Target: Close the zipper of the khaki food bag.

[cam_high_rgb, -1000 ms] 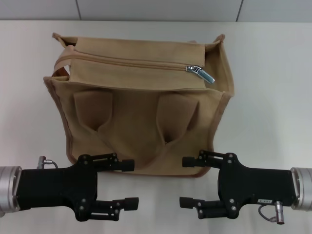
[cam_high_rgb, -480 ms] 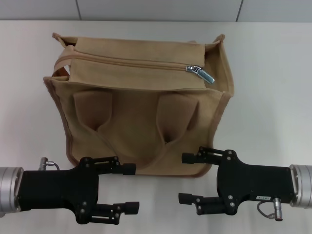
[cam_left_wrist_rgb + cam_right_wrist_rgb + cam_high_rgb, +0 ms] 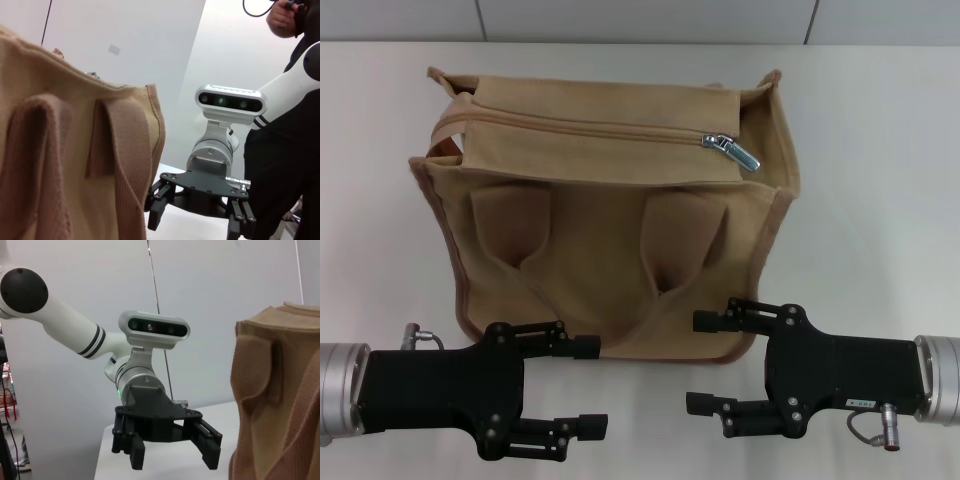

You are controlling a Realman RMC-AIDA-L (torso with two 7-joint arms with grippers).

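We note that the zipper (image 3: pixel 590 128) runs left-right across the khaki food bag (image 3: pixel 610 250) top, its slider (image 3: pixel 728 148) beyond the nearer, empty, wide-open right gripper (image 3: pixel 705 362); left gripper (image 3: pixel 588 385) likewise.

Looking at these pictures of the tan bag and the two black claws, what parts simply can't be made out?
- Inside of the khaki food bag: hidden in every view by its own cloth.
- Far left end of the zipper: in the head view it curves out of sight over the bag's edge.
- Zipper slider: the right wrist view doesn't show it.
- Left gripper and right gripper arms: cut off by the head view's edges.
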